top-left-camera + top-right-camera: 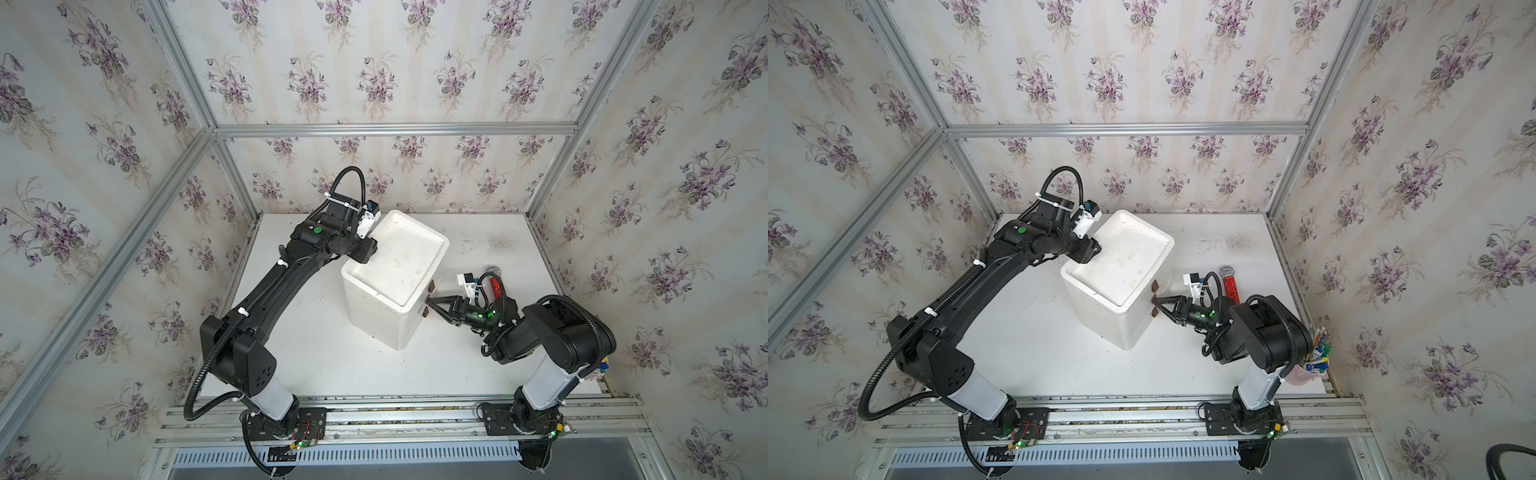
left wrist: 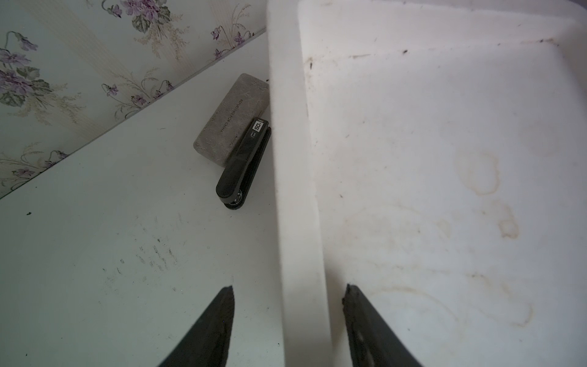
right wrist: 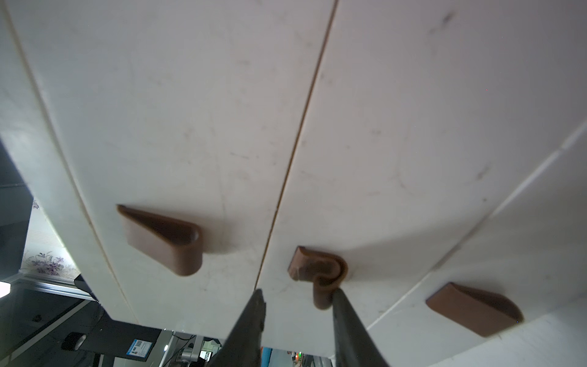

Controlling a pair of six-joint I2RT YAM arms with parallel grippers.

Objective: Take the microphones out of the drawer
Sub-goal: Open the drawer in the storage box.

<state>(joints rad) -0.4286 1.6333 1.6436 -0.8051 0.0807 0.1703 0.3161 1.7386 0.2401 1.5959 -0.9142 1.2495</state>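
The microphone (image 1: 1229,284) lies on the counter (image 1: 1059,365), right of the white cabinet (image 1: 1121,266), beside the right arm (image 1: 1262,328). The right pincer (image 3: 297,294) stands open around the brown handle (image 3: 317,273) of the middle drawer (image 3: 397,143), one finger touching it. The left pincer (image 2: 289,289), also open, straddles the cabinet's top rim (image 2: 295,159).

Left gripper (image 2: 288,287) is straddling the cabinet (image 2: 287,159) rim, fingers (image 2: 216,327) apart (gaps both sides). A black stapler (image 2: 243,162) is lying partly on a grey pad (image 2: 228,111), just beside the cabinet.
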